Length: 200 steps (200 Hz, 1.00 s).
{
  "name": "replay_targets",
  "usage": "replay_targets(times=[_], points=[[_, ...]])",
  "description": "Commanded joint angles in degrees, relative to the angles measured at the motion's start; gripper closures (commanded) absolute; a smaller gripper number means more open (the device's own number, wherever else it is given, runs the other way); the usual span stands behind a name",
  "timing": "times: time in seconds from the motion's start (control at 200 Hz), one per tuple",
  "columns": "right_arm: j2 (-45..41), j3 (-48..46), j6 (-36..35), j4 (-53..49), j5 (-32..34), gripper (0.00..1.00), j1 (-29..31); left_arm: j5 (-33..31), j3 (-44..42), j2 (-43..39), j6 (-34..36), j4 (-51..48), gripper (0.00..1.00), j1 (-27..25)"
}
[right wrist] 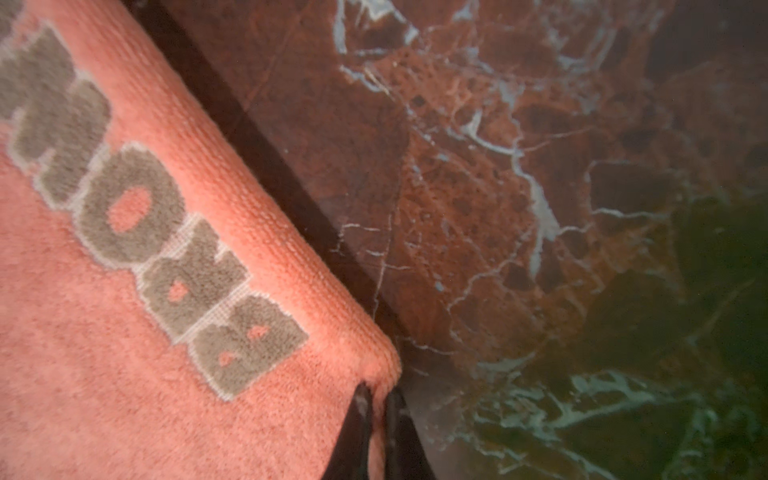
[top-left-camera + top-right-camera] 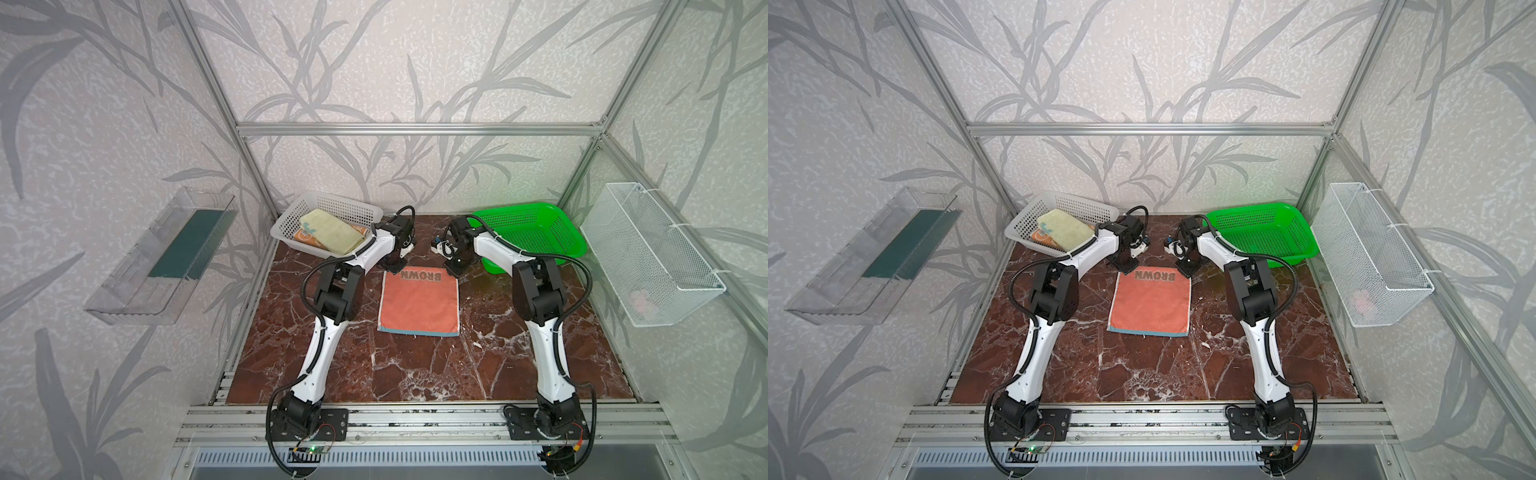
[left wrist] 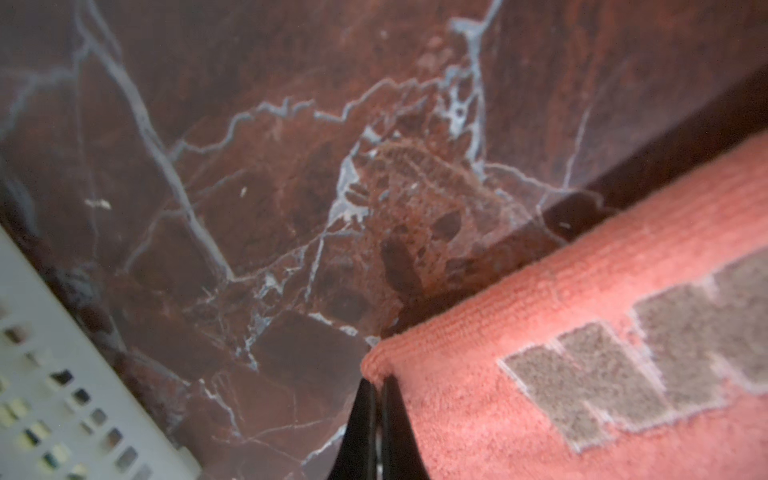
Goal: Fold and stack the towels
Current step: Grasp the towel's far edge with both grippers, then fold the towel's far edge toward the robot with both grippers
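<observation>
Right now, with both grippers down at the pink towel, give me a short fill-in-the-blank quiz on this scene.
1. The word woven into the salmon-pink towel reads ____.
2. The left gripper and the right gripper are each shut on a far ____ of that towel.
3. The pale yellow towel lies on the orange towel in a basket whose colour is ____.
Missing words: BROWN; corner; white.

Grey leaf-patterned walls [image 2: 374, 62] and aluminium framing [image 2: 415, 129] surround a red-brown marble tabletop [image 2: 415, 374].
</observation>
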Motion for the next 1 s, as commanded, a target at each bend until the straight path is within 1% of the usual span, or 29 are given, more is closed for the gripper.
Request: replay_targets(times=[0.0, 0.11, 0.235, 0.27, 0.45, 0.65, 0.75, 0.845, 0.995], points=[[1.5, -0.5, -1.0, -2.6, 1.3, 0.9, -0.3, 1.1, 0.2, 3.5, 0.6, -4.8, 1.0, 0.2], [0.7, -1.5, -1.0, -0.8, 1.7, 0.92, -0.3, -0.5, 0.0, 2.7, -1.0, -3.5, 1.0, 0.2], [-1.8, -4.4, -1.2, 3.5, 2.1, 0.98, -0.3, -4.7, -2.2, -0.5, -3.4, 1.8, 1.0, 0.3], [-2.7, -5.4, -1.4, 5.0, 2.3, 1.0, -0.3, -5.6, -3.2, -1.6, -4.1, 3.6, 1.0, 0.3], [-9.0, -13.4, -3.1, 15.4, 1.8, 1.0, -0.4, -8.7, -11.0, -9.5, -6.6, 13.8, 1.0, 0.3], [-17.6, -25.4, -6.7, 29.6, -2.7, 1.0, -0.4, -11.4, -22.7, -18.6, -7.1, 25.9, 1.0, 0.3], [-21.2, -30.9, -7.8, 36.1, -4.2, 1.0, -0.4, -11.6, -26.9, -22.0, -7.1, 29.4, 1.0, 0.2], [-24.0, -33.7, -8.2, 38.4, -5.7, 1.0, -0.4, -12.0, -30.8, -24.5, -7.1, 32.3, 1.0, 0.2], [-27.3, -36.8, -8.2, 39.2, -9.5, 1.0, -0.3, -12.8, -36.1, -27.8, -7.1, 34.7, 1.0, 0.3]])
